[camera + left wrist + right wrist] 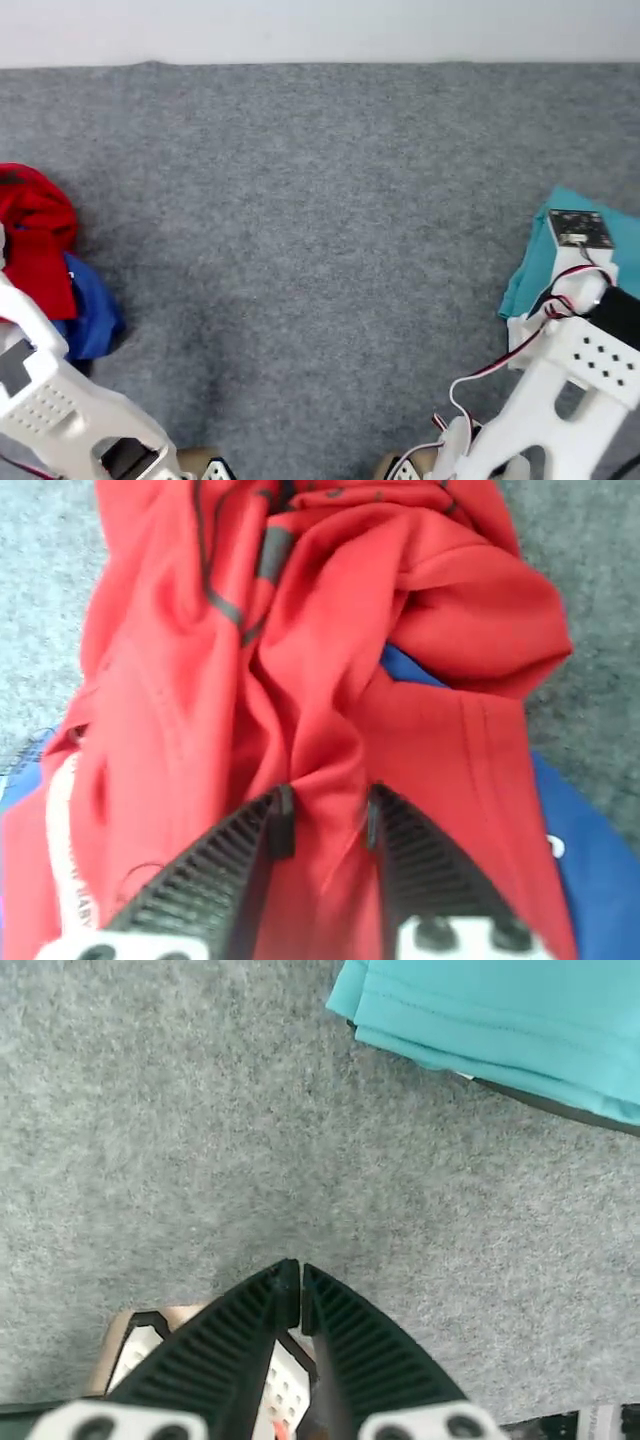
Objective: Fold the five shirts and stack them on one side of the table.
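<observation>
Left gripper (pixel 322 820) closing on a raised fold of the red shirt (pixel 450 610), cloth bunched between the jaws. Red shirt (pixel 35 235) sits crumpled at the left edge of the grey felt table (pixel 320 200), lying on top of a blue shirt (pixel 90 310) that sticks out beneath it toward the arm bases. Blue shirt (pixel 590 850) also shows under the red one in the left wrist view. Teal shirt (pixel 527 265) lies folded flat at the right edge, a dark layer's edge under it. Right gripper (pixel 300 1272) clenched, empty, over bare felt near the teal shirt (pixel 500 1020), not touching it.
</observation>
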Controlling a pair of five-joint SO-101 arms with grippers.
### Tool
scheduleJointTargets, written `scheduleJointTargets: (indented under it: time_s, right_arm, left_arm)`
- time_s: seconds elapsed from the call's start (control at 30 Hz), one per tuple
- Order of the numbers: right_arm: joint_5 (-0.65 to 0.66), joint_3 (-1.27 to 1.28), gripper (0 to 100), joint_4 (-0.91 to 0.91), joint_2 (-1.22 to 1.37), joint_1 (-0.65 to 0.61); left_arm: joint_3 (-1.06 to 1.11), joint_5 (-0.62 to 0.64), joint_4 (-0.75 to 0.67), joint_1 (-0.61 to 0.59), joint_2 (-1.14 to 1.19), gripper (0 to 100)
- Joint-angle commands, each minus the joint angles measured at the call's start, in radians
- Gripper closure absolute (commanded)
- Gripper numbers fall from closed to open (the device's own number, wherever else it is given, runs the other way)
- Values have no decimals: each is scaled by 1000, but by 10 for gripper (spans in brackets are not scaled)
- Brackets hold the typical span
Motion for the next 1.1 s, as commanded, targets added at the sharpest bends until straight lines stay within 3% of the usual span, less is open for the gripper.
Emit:
scheduleJointTargets:
  time_s: [0.0, 0.1, 0.23, 0.43, 0.6, 0.8, 1.07]
  right_arm:
    - [-38, -8, 988, 41, -21, -8]
    - [-37, -8, 988, 41, -21, -4]
    - [-37, -8, 988, 42, -22, -4]
    - [-38, -8, 988, 42, -22, -4]
    - [-38, -8, 988, 42, -22, -4]
    - [-38, -6, 988, 42, -22, -4]
    - [-38, 21, 988, 42, -22, -4]
  left_arm:
    - [-41, 2, -20, 3, 12, 995]
    - [-93, 6, 29, 20, 14, 996]
    - [-329, 20, 233, 77, 14, 996]
    - [-794, 190, 471, 198, 17, 996]
    - [-1010, 292, 474, 305, 14, 996]
    - [-1159, 310, 474, 457, 14, 996]
    - [-1288, 311, 474, 783, 14, 995]
